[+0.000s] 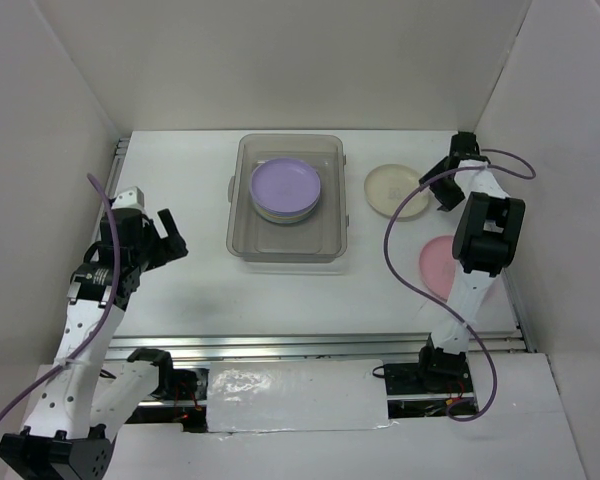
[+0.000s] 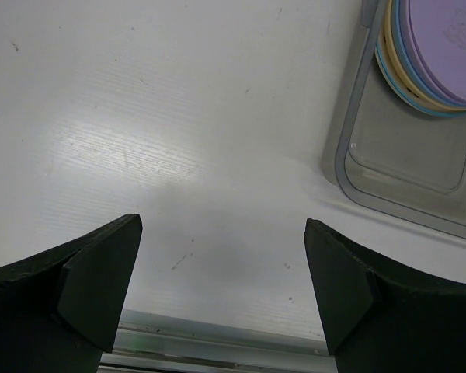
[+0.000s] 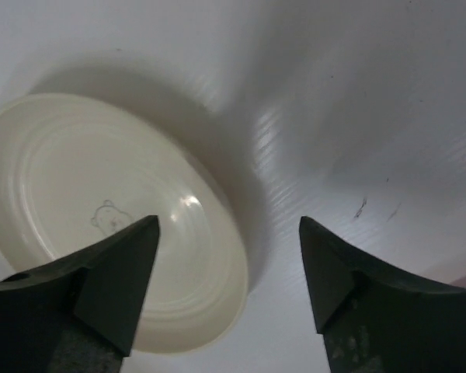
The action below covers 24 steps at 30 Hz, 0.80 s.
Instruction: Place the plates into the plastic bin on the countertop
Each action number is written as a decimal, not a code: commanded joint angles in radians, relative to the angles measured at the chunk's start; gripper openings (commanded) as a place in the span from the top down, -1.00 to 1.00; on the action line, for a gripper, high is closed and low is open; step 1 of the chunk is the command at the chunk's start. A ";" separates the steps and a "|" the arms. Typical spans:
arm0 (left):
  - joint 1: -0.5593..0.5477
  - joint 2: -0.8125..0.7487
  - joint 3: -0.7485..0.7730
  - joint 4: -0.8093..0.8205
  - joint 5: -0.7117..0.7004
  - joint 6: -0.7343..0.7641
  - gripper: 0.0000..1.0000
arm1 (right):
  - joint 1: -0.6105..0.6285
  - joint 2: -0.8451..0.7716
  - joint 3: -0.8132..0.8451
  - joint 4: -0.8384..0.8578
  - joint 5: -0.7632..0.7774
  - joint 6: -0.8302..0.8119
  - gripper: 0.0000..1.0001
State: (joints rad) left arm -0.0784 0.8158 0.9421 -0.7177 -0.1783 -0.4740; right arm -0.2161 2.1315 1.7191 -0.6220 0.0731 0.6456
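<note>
Right, overhead first: plastic bin (image 1: 242, 215) sits on the bench (image 1: 180, 160), centre, toward the far side. A stack sits in its far end with the lavender plate (image 1: 286, 187) on top, so most of the job looks done. Two plates are out on the bench: cream plate (image 1: 397, 190) just right of the bin, pink plate (image 1: 435, 262) nearer and further right, half hidden by the right arm (image 1: 480, 240). The right pincer (image 1: 445, 185) is at the cream plate's right edge. The left pincer (image 1: 165, 240) hangs over bare bench well left of the bin, I'd guess parked there to keep out of the right arm's lane.

Left wrist view: left pincer (image 2: 223, 224) spread fully wide, nothing between the fingers, only white bench below and the metal rail (image 2: 217, 334) at the near edge. Bin corner (image 2: 349, 155) shows off to the right with the stack inside: lavender on top, blue and yellow-orange rims peeking out underneath.

Right wrist view: right pincer (image 3: 227, 225) open wide, holding nothing. One finger (image 3: 109, 287) is over the cream plate (image 3: 101, 202), the other over bare bench, so the plate's rim lies between them. Makes sense: a flat plate only comes off the bench by an edge pinch. Can't tell whether the fingertips touch plate or bench. My guess for next: close on the rim, lift, carry left to the bin. Risk is the thin rim slipping out, or the plate skidding.
</note>
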 commanded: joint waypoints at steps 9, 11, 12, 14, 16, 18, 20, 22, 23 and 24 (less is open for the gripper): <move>-0.003 -0.006 -0.003 0.046 0.008 0.009 -0.99 | -0.016 0.077 0.020 -0.064 -0.102 -0.043 0.03; -0.003 -0.003 -0.003 0.047 0.011 0.009 -0.99 | -0.016 0.068 0.014 -0.064 -0.114 -0.046 0.20; -0.001 -0.003 -0.003 0.049 0.011 0.011 -0.99 | -0.014 0.042 0.005 -0.056 -0.116 -0.043 0.53; 0.005 0.000 -0.005 0.049 0.020 0.014 -0.98 | -0.014 0.004 -0.044 -0.021 -0.111 -0.029 1.00; 0.011 0.003 -0.006 0.052 0.023 0.015 -0.99 | -0.006 -0.077 -0.074 -0.009 -0.095 -0.018 1.00; 0.011 0.005 -0.006 0.050 0.023 0.015 -0.99 | 0.018 -0.184 -0.087 0.002 -0.040 0.003 1.00; 0.012 -0.004 -0.008 0.052 0.022 0.012 -0.99 | 0.065 -0.257 -0.075 -0.004 0.046 0.022 1.00; 0.011 -0.017 -0.012 0.055 0.019 0.011 -0.99 | 0.130 -0.340 -0.033 -0.025 0.088 0.022 1.00; 0.009 -0.027 -0.014 0.057 0.017 0.009 -0.99 | 0.153 -0.367 -0.012 -0.042 0.124 0.016 1.00; 0.009 -0.033 -0.017 0.057 0.017 0.008 -0.99 | 0.181 -0.370 0.040 -0.060 0.143 0.012 1.00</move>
State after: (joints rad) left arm -0.0731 0.8101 0.9291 -0.6983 -0.1696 -0.4736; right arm -0.1287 1.8980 1.6478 -0.6727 0.1131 0.6468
